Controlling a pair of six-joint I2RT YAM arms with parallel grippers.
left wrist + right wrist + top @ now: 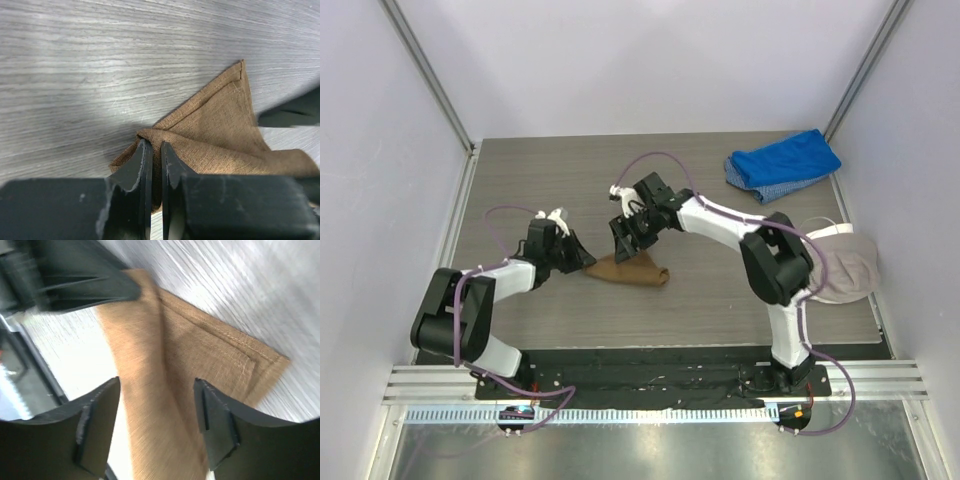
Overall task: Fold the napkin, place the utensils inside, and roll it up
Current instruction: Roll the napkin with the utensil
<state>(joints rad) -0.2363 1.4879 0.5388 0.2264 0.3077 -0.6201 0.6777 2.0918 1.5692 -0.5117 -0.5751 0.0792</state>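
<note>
**A:** Starting at the near edge, what is the left arm doing?

**B:** It is reaching forward from its base with the elbow bent, and its wrist is lying low over the table [720, 320]. The left gripper [154, 146] is pinching a bunched fold at the corner of the napkin [220, 130]. Its fingers are nearly together, with cloth caught at their tips.

**A:** And how is the napkin looking?

**B:** It is lying mid-table between the two grippers. It is tan-brown and folded into a rough triangle, with a stitched hem running along one edge. One corner is pointing away from the left gripper.

**A:** What about the right arm?

**B:** It is arching up from its base and bending back toward the napkin from the far side. The right gripper [157, 382] is hanging over the cloth with its jaws spread wide, gripping nothing. I cannot tell whether its tips are touching the fabric.

**A:** Is there anything further back?

**B:** A cream cap-like thing [840, 265] is sitting by the right edge. Beyond it, a blue cloth [782, 163] is lying bunched in the far right corner.
</note>
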